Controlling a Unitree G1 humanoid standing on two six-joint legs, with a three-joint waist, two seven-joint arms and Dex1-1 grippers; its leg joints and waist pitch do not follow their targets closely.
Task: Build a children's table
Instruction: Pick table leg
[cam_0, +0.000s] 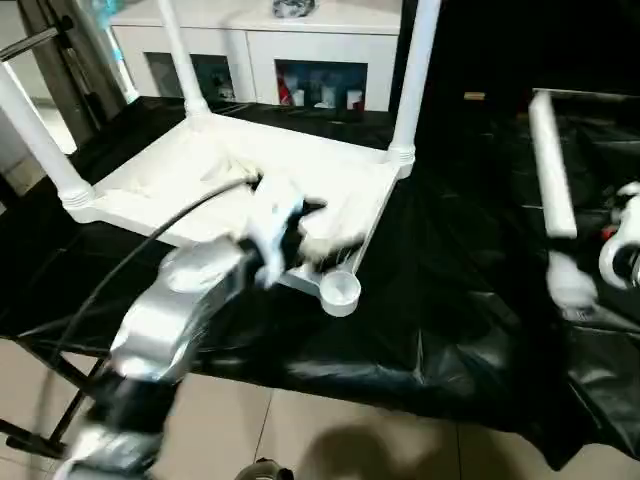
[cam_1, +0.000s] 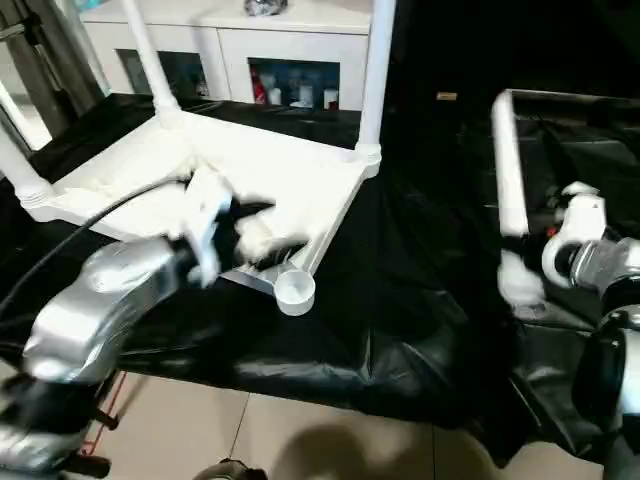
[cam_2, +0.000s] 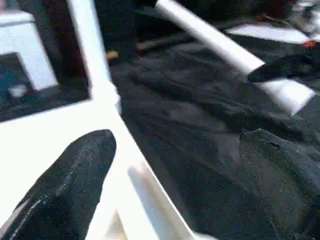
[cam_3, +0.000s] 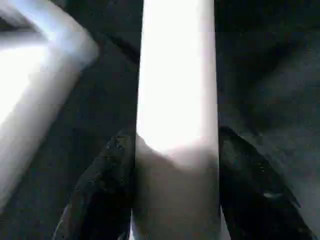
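Covering the bench (cam_0: 450, 300) is a crinkled black plastic sheet (cam_1: 420, 300), hanging over the near edge above a pale tiled floor (cam_0: 330, 430). Lying upside down on the left part of it is the white table top (cam_0: 190, 175), with three legs (cam_0: 415, 70) standing up from its corner sockets and the near right socket (cam_0: 340, 290) sitting empty. Standing behind the bench at the far side is a white cabinet (cam_0: 300, 50) with glass doors and small colourful items inside. The left pincer (cam_2: 175, 165) is hovering over the table top's near right part, its black fingers (cam_2: 75, 175) spread wide apart with nothing between them. On the right, the fourth leg (cam_1: 510, 170) is being carried over the black sheet, and the right pincer (cam_3: 175, 200) is moving with one finger along each side of it, closed around the tube.
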